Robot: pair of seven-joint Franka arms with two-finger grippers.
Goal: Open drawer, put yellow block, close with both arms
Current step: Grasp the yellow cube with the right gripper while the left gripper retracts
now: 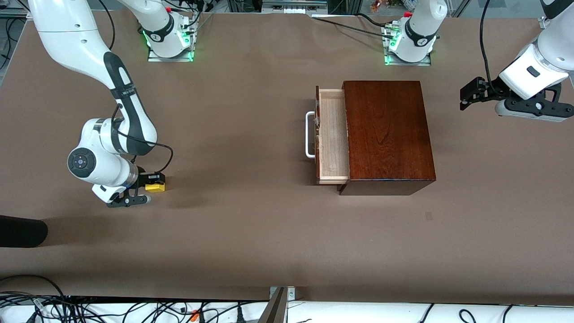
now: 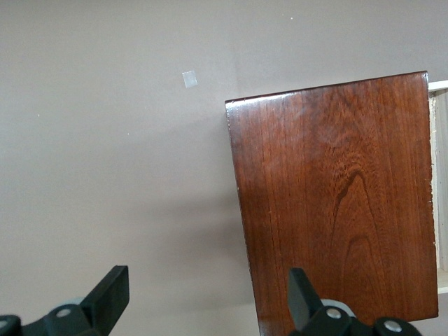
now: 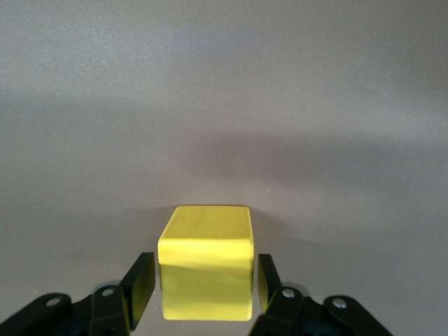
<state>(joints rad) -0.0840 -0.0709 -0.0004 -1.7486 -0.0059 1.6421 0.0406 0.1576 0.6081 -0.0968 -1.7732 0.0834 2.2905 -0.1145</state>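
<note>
At the right arm's end of the worktop (image 1: 251, 233), my right tool (image 3: 203, 283) sits low around the yellow block (image 1: 155, 187), one finger on each flank. From the right wrist view a thin gap shows on either side, so I read the fingers as spread about the cube and not yet pinching it; the block looks to be resting on the worktop.

Toward the middle, the drawer (image 1: 332, 139) stands pulled out of the dark wooden box (image 1: 388, 134), its white handle (image 1: 309, 134) facing the right arm's end and its pale tray bare (no block inside). So I judge the opening done, and the pick, the carry, the drop into the tray and the two-armed closing all left.

Over the left arm's end of the worktop, beside the box, my left tool (image 2: 210, 294) waits in the air with its fingers wide apart, holding nothing; its wrist camera looks down on the box top and a small pale fleck (image 2: 189, 79) on the worktop.

Between block and drawer I see only bare brown surface, nothing to steer around. A dark rounded object (image 1: 20, 231) pokes in at the edge nearer the front camera than the block, and cables lie along the near edge, both well off the path I would expect.
</note>
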